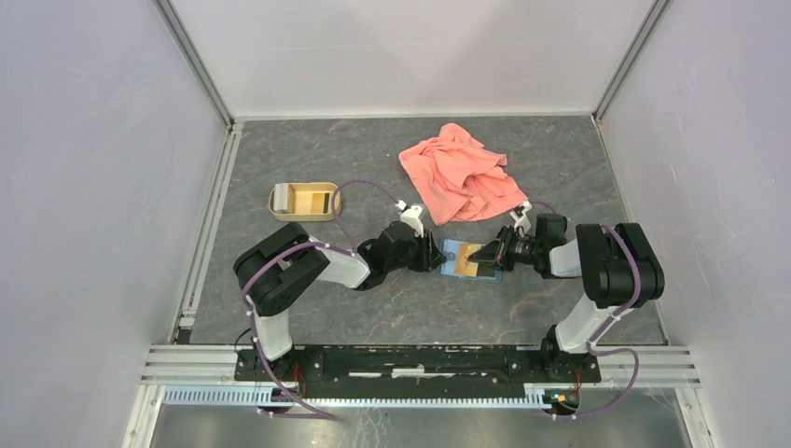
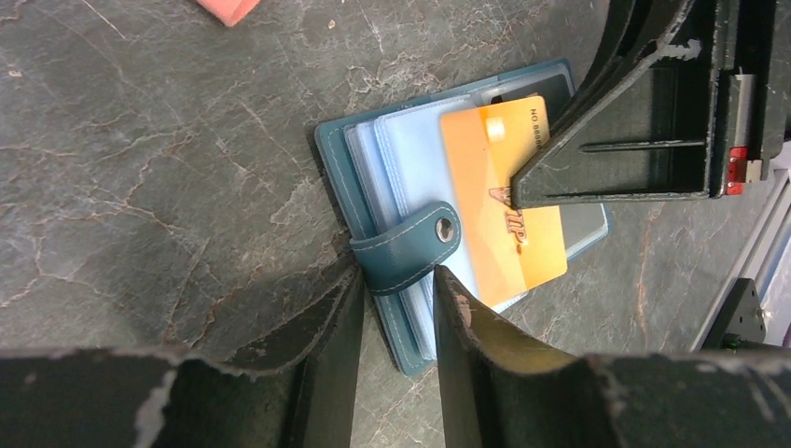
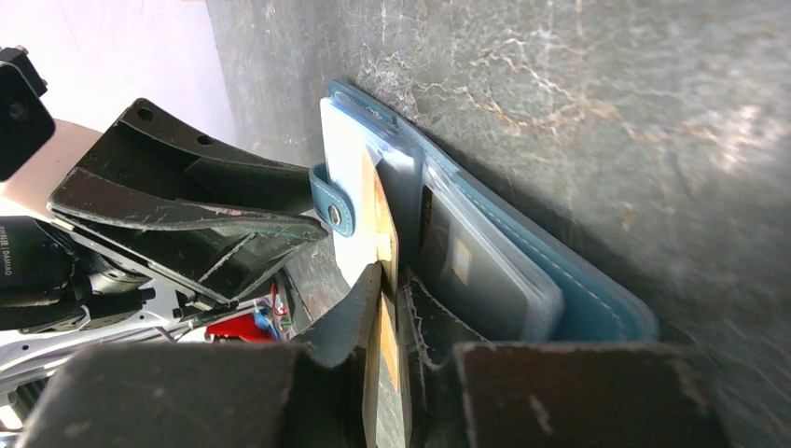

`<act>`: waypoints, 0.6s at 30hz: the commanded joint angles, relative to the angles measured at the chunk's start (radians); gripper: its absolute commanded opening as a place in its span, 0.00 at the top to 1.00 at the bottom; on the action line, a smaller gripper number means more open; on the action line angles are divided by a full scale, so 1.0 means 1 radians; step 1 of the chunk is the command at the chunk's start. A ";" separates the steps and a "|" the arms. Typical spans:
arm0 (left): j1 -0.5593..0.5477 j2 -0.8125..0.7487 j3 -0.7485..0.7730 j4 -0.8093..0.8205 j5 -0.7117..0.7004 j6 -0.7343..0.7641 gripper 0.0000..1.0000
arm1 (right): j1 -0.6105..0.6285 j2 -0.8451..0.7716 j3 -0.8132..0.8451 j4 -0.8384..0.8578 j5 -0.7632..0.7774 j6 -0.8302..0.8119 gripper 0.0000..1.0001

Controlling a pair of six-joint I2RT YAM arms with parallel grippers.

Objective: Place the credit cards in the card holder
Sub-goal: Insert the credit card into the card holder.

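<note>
Grey marbled counter (image 1: 373, 317), white walls (image 1: 410, 56). One wallet (image 1: 454, 259), two orange cards (image 2: 485, 187), one cloth (image 1: 457, 173), one tray (image 1: 304, 216). The right gripper (image 3: 387, 280) pinches one orange card; the left gripper (image 2: 396, 275) straddles the strap (image 2: 410, 243), grip unclear.

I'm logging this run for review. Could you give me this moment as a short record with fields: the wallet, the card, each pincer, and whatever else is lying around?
card holder: lying open, inside facing up
orange card: over the open inside, most of its face still uncovered
left pincer: fingers flank the snap strap, apparently gripping it
right pincer: closed on the orange card's edge
elsewhere: pink cloth and tan tray, both apart from the card holder
</note>
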 commanded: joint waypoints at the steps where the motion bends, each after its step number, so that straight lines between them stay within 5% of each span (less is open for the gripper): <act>1: -0.013 0.034 -0.032 -0.043 0.053 -0.045 0.60 | 0.039 0.046 0.052 -0.048 0.010 -0.041 0.81; 18: -0.008 -0.089 -0.085 -0.045 0.028 -0.023 0.57 | 0.053 -0.023 0.187 -0.398 0.108 -0.382 0.40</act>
